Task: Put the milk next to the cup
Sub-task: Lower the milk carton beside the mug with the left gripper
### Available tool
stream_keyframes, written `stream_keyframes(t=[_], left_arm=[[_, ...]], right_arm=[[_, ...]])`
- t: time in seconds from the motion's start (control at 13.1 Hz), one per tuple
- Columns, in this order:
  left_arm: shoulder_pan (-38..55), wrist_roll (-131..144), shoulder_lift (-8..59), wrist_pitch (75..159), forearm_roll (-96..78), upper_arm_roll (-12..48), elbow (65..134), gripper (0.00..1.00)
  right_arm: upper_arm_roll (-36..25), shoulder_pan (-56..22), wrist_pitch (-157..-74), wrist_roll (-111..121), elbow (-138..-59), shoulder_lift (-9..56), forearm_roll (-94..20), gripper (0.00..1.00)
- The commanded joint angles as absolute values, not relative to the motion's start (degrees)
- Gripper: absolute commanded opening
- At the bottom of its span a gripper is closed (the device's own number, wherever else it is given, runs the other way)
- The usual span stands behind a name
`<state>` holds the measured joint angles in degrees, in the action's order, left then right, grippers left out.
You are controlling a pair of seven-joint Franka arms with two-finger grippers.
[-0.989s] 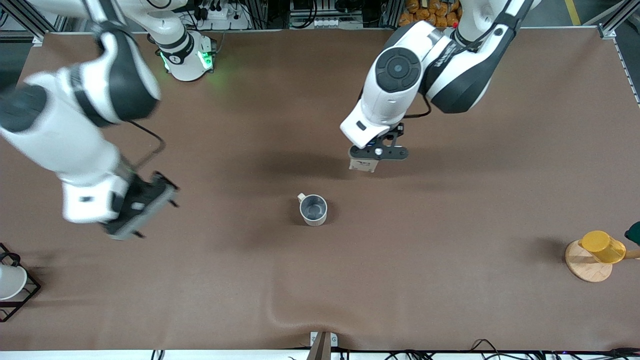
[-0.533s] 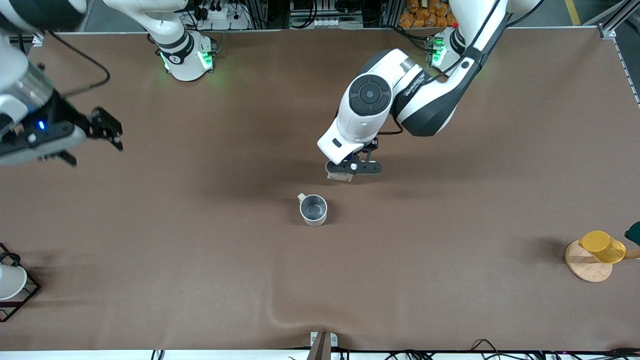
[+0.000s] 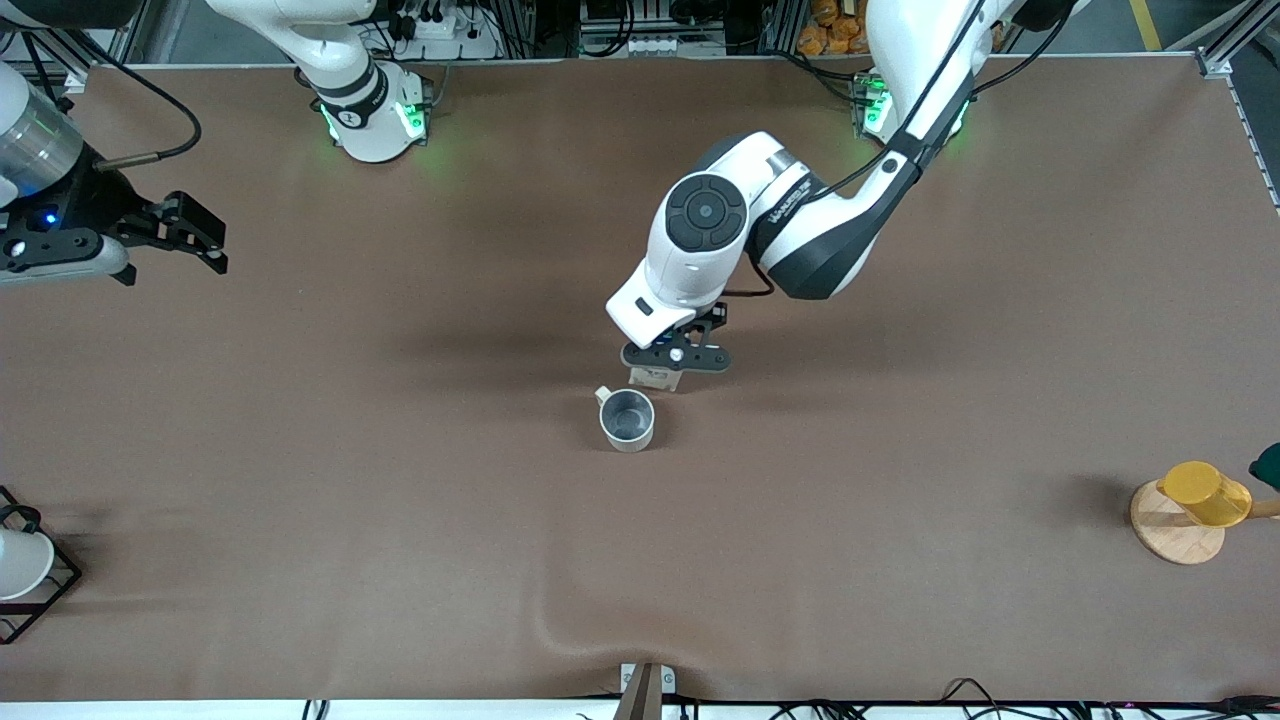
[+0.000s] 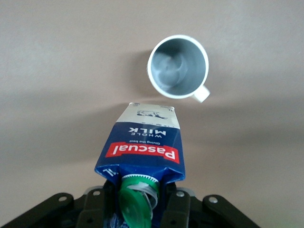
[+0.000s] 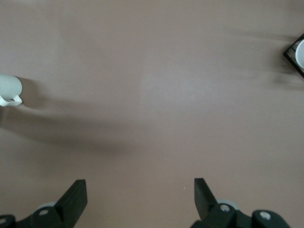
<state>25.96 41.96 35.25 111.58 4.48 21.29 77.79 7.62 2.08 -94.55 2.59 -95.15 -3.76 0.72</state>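
Milk [image 4: 142,147] carried closer to cup [image 3: 627,420], left jaws [image 3: 668,362] clamped

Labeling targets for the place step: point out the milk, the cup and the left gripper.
milk [image 4: 142,142], left wrist view, on the blue panel with the red label band.
cup [image 3: 627,421], front view, on the grey inside of the mug.
left gripper [image 3: 673,358], front view, midway between its fingertips, clamped on the milk.

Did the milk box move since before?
Yes. The milk, held in the left gripper, has come closer to the cup, which stayed put on the table.
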Motion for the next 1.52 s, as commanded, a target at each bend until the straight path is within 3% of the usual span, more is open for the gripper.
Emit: stream_keyframes(t=[0.0, 0.23, 0.3, 0.46, 0.53, 0.76, 0.91, 1.07, 1.14, 1.45], left_arm=[[28.8, 43.6, 37.7, 113.9, 6.1, 19.0, 75.5, 0.32], [30.1, 43.6, 38.1, 114.0, 6.0, 17.4, 75.7, 0.33], [30.1, 43.6, 38.6, 114.0, 6.0, 17.4, 75.7, 0.41], [30.2, 43.6, 39.0, 114.0, 6.0, 17.4, 75.7, 0.75], [30.3, 43.5, 39.1, 114.1, 6.1, 17.4, 75.7, 1.00], [31.1, 43.6, 37.8, 113.5, 6.1, 16.8, 75.6, 1.00], [30.2, 43.6, 33.5, 111.7, 6.2, 16.8, 75.7, 1.00], [28.1, 42.7, 28.9, 108.6, 6.2, 15.0, 75.7, 1.00], [26.0, 41.8, 26.6, 108.0, 6.2, 14.5, 75.8, 1.00], [13.4, 39.5, 18.6, 100.8, 5.7, 14.9, 76.7, 1.00]], right_arm=[[8.3, 3.2, -94.2, 1.8, -94.6, -3.7, -0.4, 1.00], [8.3, 4.3, -94.1, 2.0, -94.0, -3.5, -0.4, 1.00], [8.3, 4.5, -94.0, 2.0, -94.0, -3.5, -0.4, 1.00], [8.3, 5.3, -93.9, 2.0, -93.9, -3.6, -0.4, 1.00], [8.3, 5.4, -93.9, 2.0, -93.9, -3.6, -0.3, 1.00], [8.0, 6.8, -92.9, 2.0, -94.0, -4.0, 0.1, 1.00], [7.7, 7.4, -91.9, 2.0, -94.3, -4.2, 0.2, 1.00], [1.7, 2.8, -90.6, 2.0, -93.3, -4.1, 0.3, 1.00], [-1.0, 0.7, -90.4, 2.0, -92.8, -4.2, 0.2, 1.00], [-1.3, 0.8, -90.4, 1.9, -92.6, -4.0, -0.5, 1.00]])
